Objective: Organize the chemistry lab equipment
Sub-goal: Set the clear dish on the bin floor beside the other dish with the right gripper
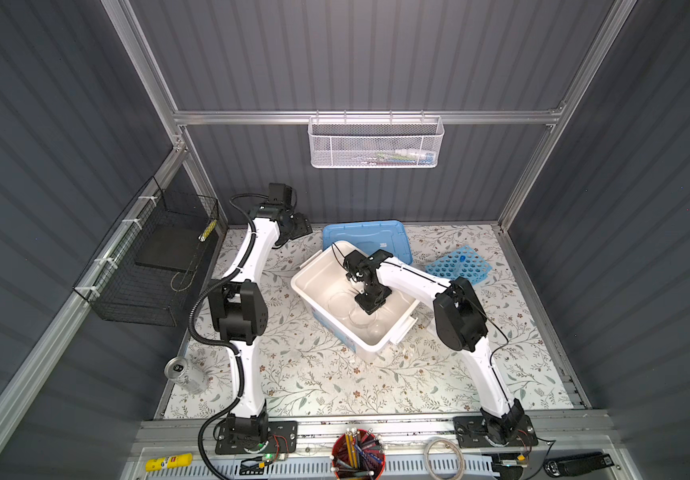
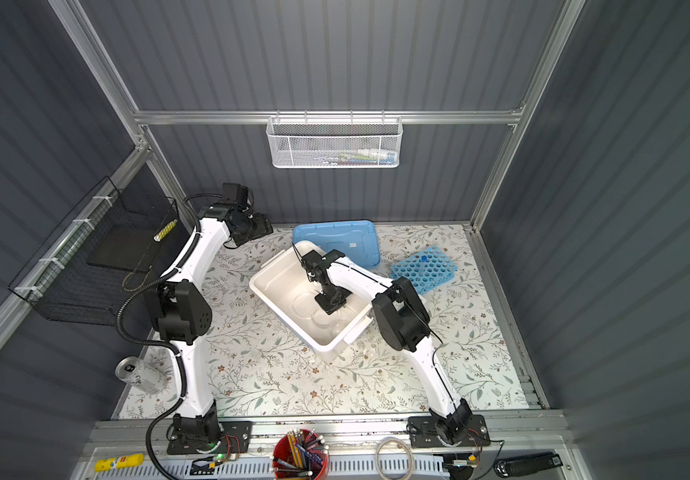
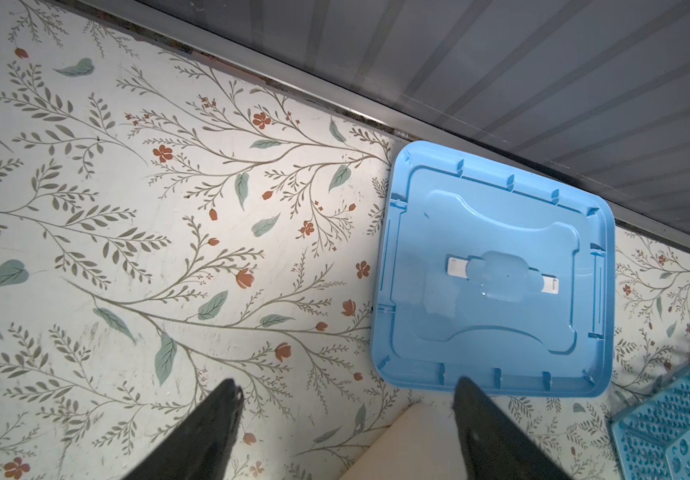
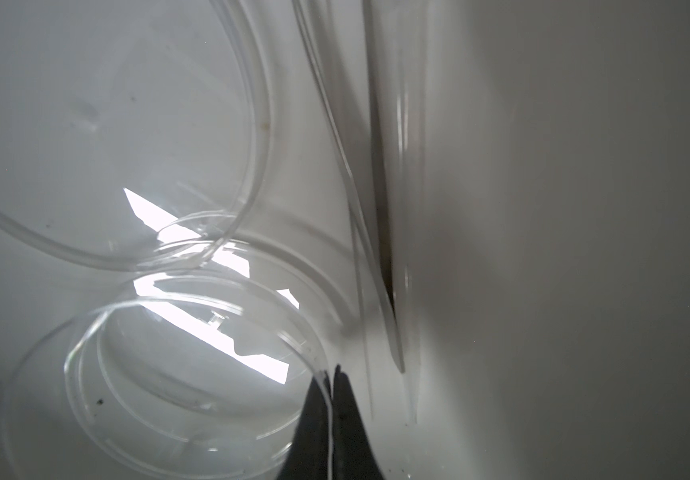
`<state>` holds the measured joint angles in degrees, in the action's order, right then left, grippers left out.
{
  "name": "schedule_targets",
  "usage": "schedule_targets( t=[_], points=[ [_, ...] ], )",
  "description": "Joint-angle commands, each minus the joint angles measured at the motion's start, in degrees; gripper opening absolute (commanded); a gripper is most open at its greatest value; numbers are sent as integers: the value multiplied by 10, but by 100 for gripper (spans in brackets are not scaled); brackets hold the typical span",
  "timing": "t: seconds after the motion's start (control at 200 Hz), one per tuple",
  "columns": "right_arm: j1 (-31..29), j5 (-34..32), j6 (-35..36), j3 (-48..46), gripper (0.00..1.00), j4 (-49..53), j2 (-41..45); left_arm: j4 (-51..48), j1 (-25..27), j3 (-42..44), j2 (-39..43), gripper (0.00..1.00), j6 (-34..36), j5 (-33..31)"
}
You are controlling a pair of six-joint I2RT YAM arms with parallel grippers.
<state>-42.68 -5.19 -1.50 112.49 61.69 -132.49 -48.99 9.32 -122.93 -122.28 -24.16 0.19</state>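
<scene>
White and black, the left arm bends up at its elbow and reaches far back toward the wall. The left gripper [image 1: 298, 227] hangs over the flowery table [image 1: 314, 382] with its fingers [image 3: 210, 428] wide apart. Nothing is between them, only table below.

Just beside it, the blue lid [image 1: 370, 237] lies flat on the table. In front of the lid sits the white bin [image 1: 355, 343].

The right arm comes from the front, folds at its elbow and dips its wrist straight down into the bin. The right gripper [image 1: 370, 306] points at the bin floor with its fingers pressed together. In the right wrist view, the rim of a clear dish [image 4: 177, 374] runs in between the tips. It looks pinched there, though the glass is hard to see. A bigger dish [image 4: 106, 124] lies next to it on the bin floor, and the two overlap.

Right of the bin, the blue rack [image 1: 457, 268] holds one blue-capped tube [image 1: 463, 258].
</scene>
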Motion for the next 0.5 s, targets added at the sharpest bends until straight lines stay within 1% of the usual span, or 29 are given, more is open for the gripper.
schedule_targets(
  t=[0.0,0.345,0.495],
  points=[
    [0,0,-8,3,0,9,3,-4,1,4,2,82,10,11],
    [1,4,-5,-5,0,8,2,-6,1,8,2,82,11,11],
    [1,11,-4,7,0,10,-9,-7,1,6,1,82,11,10]
  ],
)
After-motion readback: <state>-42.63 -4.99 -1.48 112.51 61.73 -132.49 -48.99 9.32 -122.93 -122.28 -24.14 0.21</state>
